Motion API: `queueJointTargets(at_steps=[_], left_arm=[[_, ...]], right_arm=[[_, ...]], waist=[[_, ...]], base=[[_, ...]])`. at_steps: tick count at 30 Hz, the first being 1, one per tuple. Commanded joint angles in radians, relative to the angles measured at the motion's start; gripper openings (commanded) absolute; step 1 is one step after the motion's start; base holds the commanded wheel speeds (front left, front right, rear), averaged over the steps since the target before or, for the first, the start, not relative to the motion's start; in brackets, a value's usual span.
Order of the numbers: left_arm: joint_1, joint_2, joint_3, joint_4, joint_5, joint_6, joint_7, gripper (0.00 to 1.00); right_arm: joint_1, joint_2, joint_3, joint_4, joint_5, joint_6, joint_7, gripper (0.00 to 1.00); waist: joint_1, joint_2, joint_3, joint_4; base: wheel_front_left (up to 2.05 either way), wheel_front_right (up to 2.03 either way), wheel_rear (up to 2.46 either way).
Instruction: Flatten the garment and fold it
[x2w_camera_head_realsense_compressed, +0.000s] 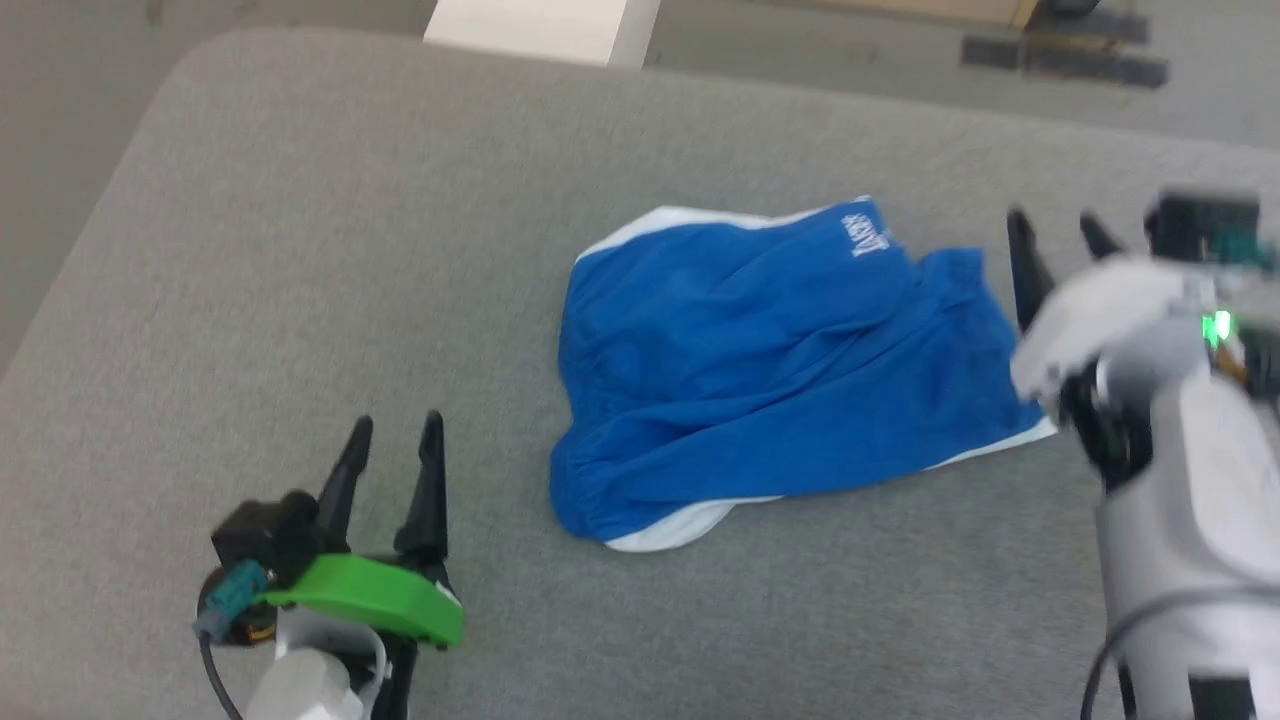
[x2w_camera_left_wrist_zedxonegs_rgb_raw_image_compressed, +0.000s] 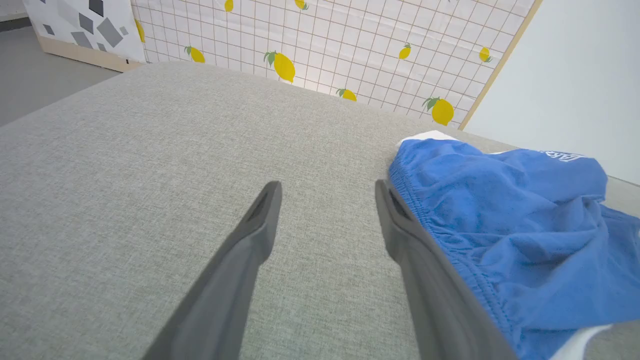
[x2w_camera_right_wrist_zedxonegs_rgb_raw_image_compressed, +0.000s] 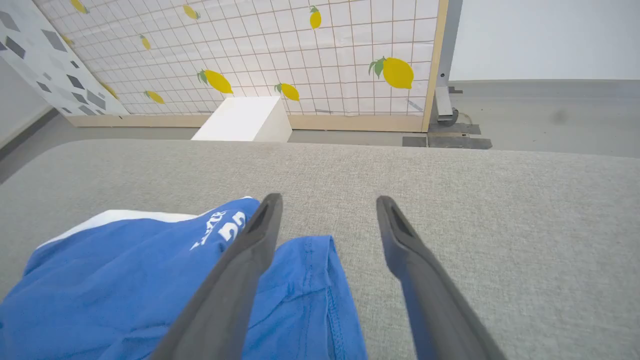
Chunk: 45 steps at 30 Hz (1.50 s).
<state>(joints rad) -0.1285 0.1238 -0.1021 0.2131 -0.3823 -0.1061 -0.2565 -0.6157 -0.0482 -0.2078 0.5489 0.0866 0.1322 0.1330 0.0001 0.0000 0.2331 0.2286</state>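
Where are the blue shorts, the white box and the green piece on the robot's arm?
shorts (x2w_camera_head_realsense_compressed: 760, 380), head view, on the blue cloth in the middle.
white box (x2w_camera_right_wrist_zedxonegs_rgb_raw_image_compressed: 240, 115), right wrist view, on its top face.
green piece (x2w_camera_head_realsense_compressed: 370, 595), head view, on its flat top.

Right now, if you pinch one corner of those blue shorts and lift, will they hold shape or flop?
Probably flop: the shorts lie in soft wrinkles, so they should hang limp. Pushed, they would likely bunch rather than slide on the woven grey surface.
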Motion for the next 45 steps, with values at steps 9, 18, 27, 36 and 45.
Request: queueJointTargets(at_steps=[9, 18, 27, 36, 45], left_arm=[[0.076, -0.005, -0.020, -0.040, 0.007, 0.012, 0.027, 1.00], [0.092, 0.025, -0.077, -0.166, -0.030, 0.029, 0.344, 1.00], [0.103, 0.095, -0.180, -0.324, -0.046, 0.093, 0.892, 1.00], [-0.001, 0.081, -0.210, -0.168, -0.042, 0.042, 0.825, 1.00], [-0.043, 0.074, -0.226, -0.069, -0.067, 0.011, 0.768, 0.15]], right_arm=[[0.374, -0.002, 0.011, -0.190, 0.128, -0.002, -0.055, 1.00], [0.506, -0.002, -0.042, -0.324, 0.173, -0.002, -0.019, 1.00], [0.497, -0.002, -0.049, -0.383, 0.174, -0.002, 0.006, 1.00], [0.475, -0.002, -0.029, -0.390, 0.178, -0.002, -0.003, 1.00], [0.472, -0.002, -0.040, -0.386, 0.177, -0.002, -0.010, 1.00]], waist=[[-0.0001, 0.0000, -0.136, -0.097], [-0.0001, 0.0000, -0.115, -0.087], [-0.0001, 0.0000, -0.075, -0.085], [-0.0001, 0.0000, -0.030, -0.115], [-0.0001, 0.0000, -0.003, -0.133]], base=[[0.00, 0.00, 0.00], [0.00, 0.00, 0.00], [0.00, 0.00, 0.00], [0.00, 0.00, 0.00], [0.00, 0.00, 0.00]])
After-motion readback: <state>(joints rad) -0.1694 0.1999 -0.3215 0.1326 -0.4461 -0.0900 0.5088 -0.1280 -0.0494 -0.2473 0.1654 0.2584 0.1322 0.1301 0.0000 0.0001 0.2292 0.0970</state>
